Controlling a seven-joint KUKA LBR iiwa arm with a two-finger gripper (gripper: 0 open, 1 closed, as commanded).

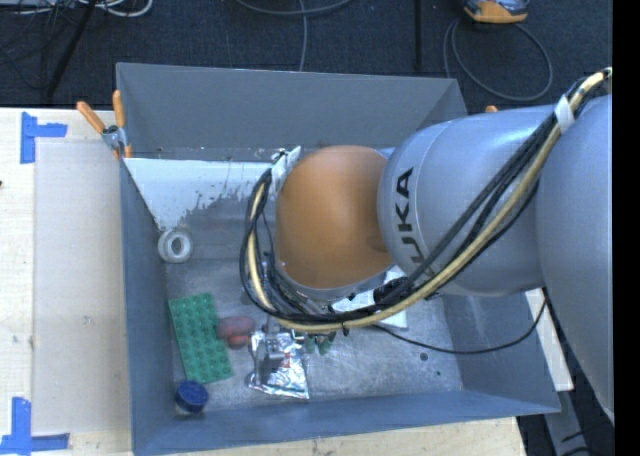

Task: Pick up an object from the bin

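A crumpled silver foil wrapper (279, 366) lies near the bin's front wall, just below the arm's orange cover. Left of it rests a small reddish-brown lump (237, 330). A green studded plate (200, 337) lies flat further left, its long side running toward the front. Small green bits (322, 344) show at the edge of the cover, beside the foil.
A small grey tape roll (176, 245) sits by the left wall. A blue cap (190, 397) lies in the front left corner. A white scrap (396, 320) peeks out under the arm. The arm, its orange cover and cables hang over the bin's middle and right.
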